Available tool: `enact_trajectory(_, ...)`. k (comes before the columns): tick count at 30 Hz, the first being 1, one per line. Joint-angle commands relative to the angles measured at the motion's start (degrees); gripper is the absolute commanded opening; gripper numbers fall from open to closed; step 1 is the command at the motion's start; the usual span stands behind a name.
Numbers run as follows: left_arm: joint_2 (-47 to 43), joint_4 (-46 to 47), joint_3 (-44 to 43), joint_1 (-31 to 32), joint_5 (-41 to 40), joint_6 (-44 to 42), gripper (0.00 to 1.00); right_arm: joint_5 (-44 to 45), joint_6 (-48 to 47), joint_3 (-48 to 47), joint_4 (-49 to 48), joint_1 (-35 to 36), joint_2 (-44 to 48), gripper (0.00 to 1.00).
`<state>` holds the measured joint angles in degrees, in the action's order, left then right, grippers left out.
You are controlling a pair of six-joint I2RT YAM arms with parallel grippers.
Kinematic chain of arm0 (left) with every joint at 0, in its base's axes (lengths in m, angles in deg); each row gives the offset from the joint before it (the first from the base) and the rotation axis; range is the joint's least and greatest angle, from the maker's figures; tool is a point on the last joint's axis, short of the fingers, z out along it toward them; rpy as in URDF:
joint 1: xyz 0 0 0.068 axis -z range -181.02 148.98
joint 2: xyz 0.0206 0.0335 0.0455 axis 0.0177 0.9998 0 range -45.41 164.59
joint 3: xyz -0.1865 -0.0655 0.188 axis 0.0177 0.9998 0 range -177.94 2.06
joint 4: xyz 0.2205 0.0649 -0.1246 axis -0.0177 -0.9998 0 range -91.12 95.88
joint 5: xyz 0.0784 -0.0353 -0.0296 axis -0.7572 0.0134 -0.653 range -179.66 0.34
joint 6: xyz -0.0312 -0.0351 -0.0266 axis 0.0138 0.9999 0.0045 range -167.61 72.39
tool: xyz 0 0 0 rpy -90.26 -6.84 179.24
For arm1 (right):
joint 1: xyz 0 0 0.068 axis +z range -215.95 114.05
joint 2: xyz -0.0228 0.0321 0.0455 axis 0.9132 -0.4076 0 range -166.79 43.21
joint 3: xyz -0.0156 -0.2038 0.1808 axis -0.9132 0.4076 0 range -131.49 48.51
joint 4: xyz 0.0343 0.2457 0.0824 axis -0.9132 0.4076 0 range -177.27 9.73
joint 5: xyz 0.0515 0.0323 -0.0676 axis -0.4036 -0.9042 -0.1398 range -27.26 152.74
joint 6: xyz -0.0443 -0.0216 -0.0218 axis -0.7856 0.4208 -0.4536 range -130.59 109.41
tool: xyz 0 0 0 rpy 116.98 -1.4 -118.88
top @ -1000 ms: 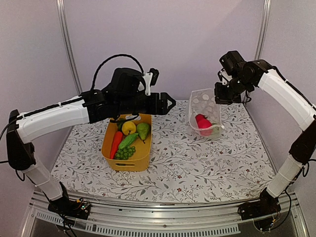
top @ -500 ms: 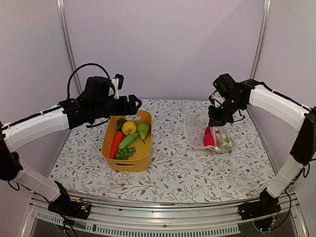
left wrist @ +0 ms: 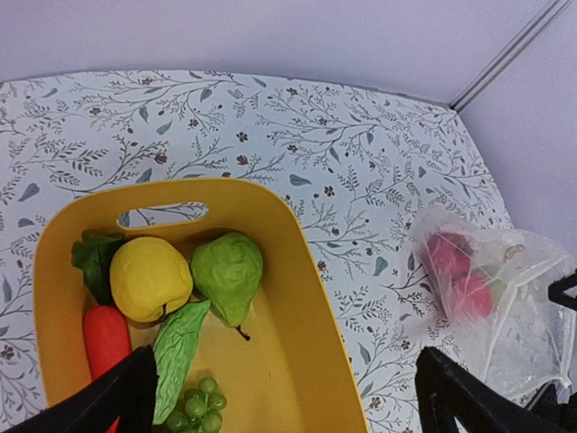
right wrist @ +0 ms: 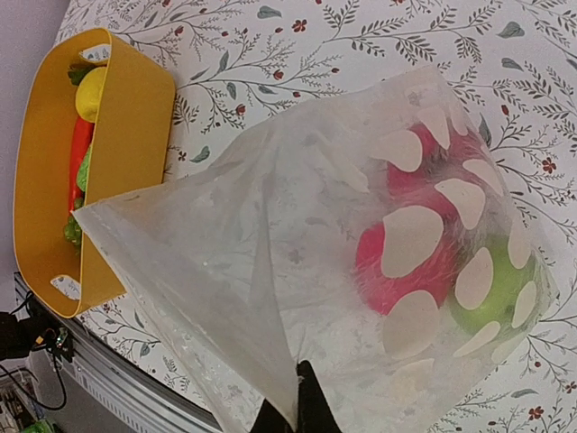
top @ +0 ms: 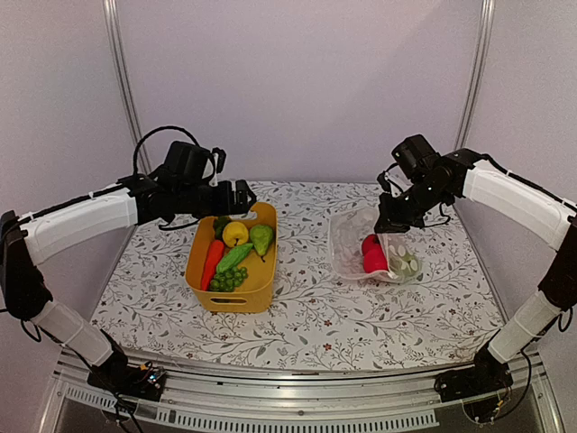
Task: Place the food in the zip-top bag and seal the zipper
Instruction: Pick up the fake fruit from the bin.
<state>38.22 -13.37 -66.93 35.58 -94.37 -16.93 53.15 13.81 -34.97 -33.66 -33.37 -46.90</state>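
Note:
The clear dotted zip-top bag (top: 361, 242) lies on the table at the right with red pieces (top: 370, 254) and a green piece (top: 406, 264) inside. My right gripper (top: 386, 223) is shut on the bag's upper edge; the right wrist view shows the pinch (right wrist: 293, 410) and the bag (right wrist: 270, 262) spread below. I cannot make out the zipper strip. My left gripper (top: 242, 193) is open and empty over the far end of the yellow tub (top: 263, 287). The tub holds a carrot (left wrist: 106, 338), a yellow lemon-like piece (left wrist: 149, 278), a green pear-like piece (left wrist: 227, 273), a green leaf piece (left wrist: 178, 352) and a bumpy green cluster (left wrist: 200, 410).
The tub (left wrist: 315, 298) stands left of the middle of the flower-printed table. The bag (left wrist: 505, 307) lies about a tub's width to its right. A purple wall and two metal posts close the back. The table's front edge has a metal rail.
My left gripper has pulled back leftwards from near the bag to above the tub. My right gripper has lowered the bag, which now rests on the table.

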Motion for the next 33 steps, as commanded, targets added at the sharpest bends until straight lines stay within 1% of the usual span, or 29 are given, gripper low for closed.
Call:
enact_trajectory(1,1.60,-8.07,-4.39,1.39,-2.20,1.05,1.00,-3.99,-0.95,2.53,-3.73,0.29,3.31,0.00)
enact_trajectory(2,1.19,-8.99,-5.22,2.07,-5.34,0.80,1.00,-3.89,-1.09,3.01,-4.14,0.29,3.48,0.00)
enact_trajectory(3,0.59,-9.71,-5.13,2.72,-12.58,1.22,1.00,-3.87,-1.11,3.39,-4.82,0.29,3.80,0.00)
enact_trajectory(4,0.13,-11.40,-4.84,2.63,-17.94,4.02,1.00,-3.80,-0.98,3.67,-5.61,0.29,4.61,0.00)
enact_trajectory(5,0.03,-13.82,-4.39,2.12,-21.34,7.70,1.00,-3.57,-0.13,4.02,-6.79,0.29,5.27,0.00)
enact_trajectory(6,0.18,-15.56,-3.85,0.95,-20.28,8.95,1.00,-3.43,0.70,3.91,-7.43,0.29,6.07,0.00)
enact_trajectory(8,0.96,-16.73,-3.71,-2.28,-12.40,6.59,1.00,-3.98,2.11,0.96,-6.15,0.29,6.13,0.00)
enact_trajectory(10,0.77,-13.07,-0.90,-2.70,-9.83,2.11,0.99,-3.34,1.43,-0.64,-5.56,0.28,5.30,0.00)
enact_trajectory(11,0.08,-9.54,1.52,-2.38,-9.73,0.01,0.96,-2.08,0.21,0.02,-6.14,0.29,5.30,0.00)
enact_trajectory(12,-0.67,-6.60,3.38,-2.24,-9.27,-1.17,0.92,-0.78,-0.39,0.77,-6.67,0.23,5.36,0.00)
enact_trajectory(13,-1.04,-5.18,4.17,-2.16,-8.62,-2.54,0.84,-0.56,-0.91,0.96,-6.58,0.14,5.18,0.00)
enact_trajectory(15,-0.66,-6.74,3.37,-1.87,-6.44,-4.90,0.73,-1.63,-1.56,0.55,-6.10,0.12,3.73,0.00)
enact_trajectory(18,0.83,-8.76,2.73,-1.04,-1.36,-10.14,0.61,-3.57,-0.93,2.02,-8.39,0.12,2.83,0.00)
enact_trajectory(20,1.83,-10.52,2.65,-0.68,-0.27,-10.77,0.60,-3.94,-0.26,3.92,-10.31,0.16,3.29,0.00)
enact_trajectory(22,3.00,-14.16,0.84,-0.55,0.32,-10.26,0.60,-4.47,0.50,4.35,-10.84,0.12,3.28,0.00)
enact_trajectory(26,4.89,-18.55,-0.95,-0.39,-5.35,-10.80,0.64,-4.32,0.48,4.45,-10.85,0.21,3.01,0.00)
enact_trajectory(28,6.28,-19.10,-1.84,-1.11,-5.70,-10.73,0.64,-4.61,-0.14,3.80,-10.21,0.21,2.96,0.00)
enact_trajectory(31,9.03,-19.78,-3.63,-1.72,-6.09,-7.20,0.64,-3.94,-0.88,3.18,-9.01,0.20,2.92,0.00)
enact_trajectory(33,11.34,-20.64,-5.24,-1.71,-5.96,-4.43,0.67,-4.08,-1.02,3.59,-9.02,0.21,3.21,0.00)
